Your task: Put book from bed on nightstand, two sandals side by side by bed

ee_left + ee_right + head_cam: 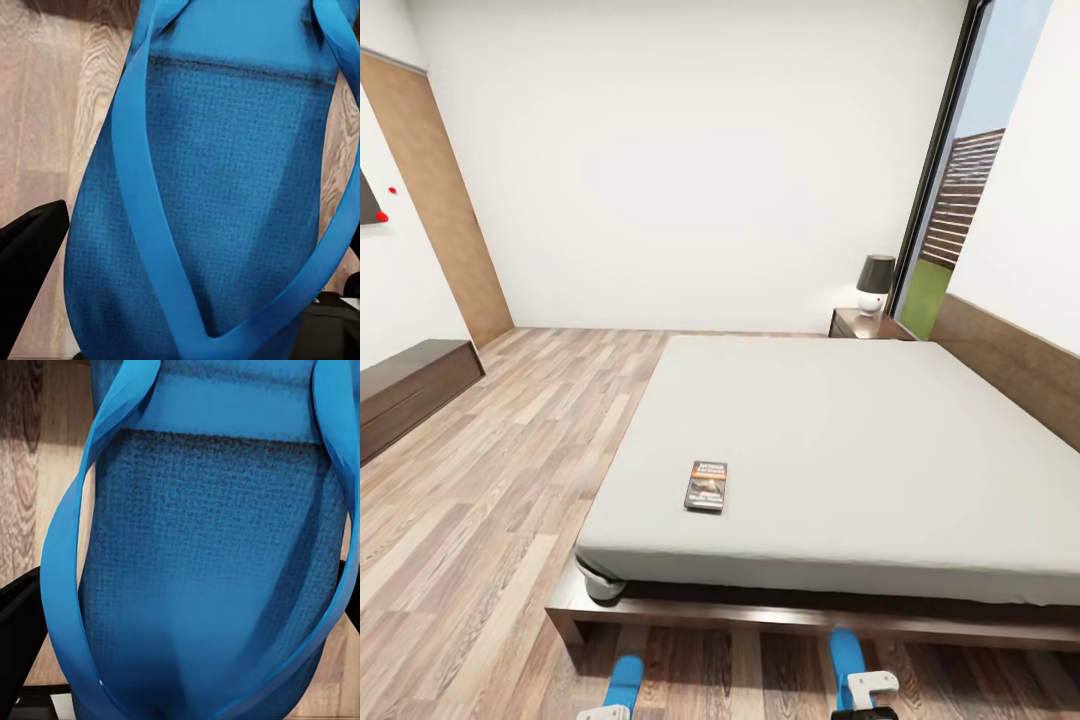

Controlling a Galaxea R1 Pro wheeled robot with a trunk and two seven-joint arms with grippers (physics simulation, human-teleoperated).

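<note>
While the book (706,486) lies flat near the foot of the bed (840,440), we see one blue sandal (625,683) at our left gripper (604,713) and the other sandal (847,657) at our right gripper (867,690), above the wooden floor (480,520). Each gripper holds its sandal. A nightstand (857,323) stands beyond the bed.

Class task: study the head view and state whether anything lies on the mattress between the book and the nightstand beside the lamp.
Nothing visible does. The book lies flat near the foot of the bed, and bare grey mattress runs from it to the nightstand at the far corner, whose top holds a lamp.
</note>
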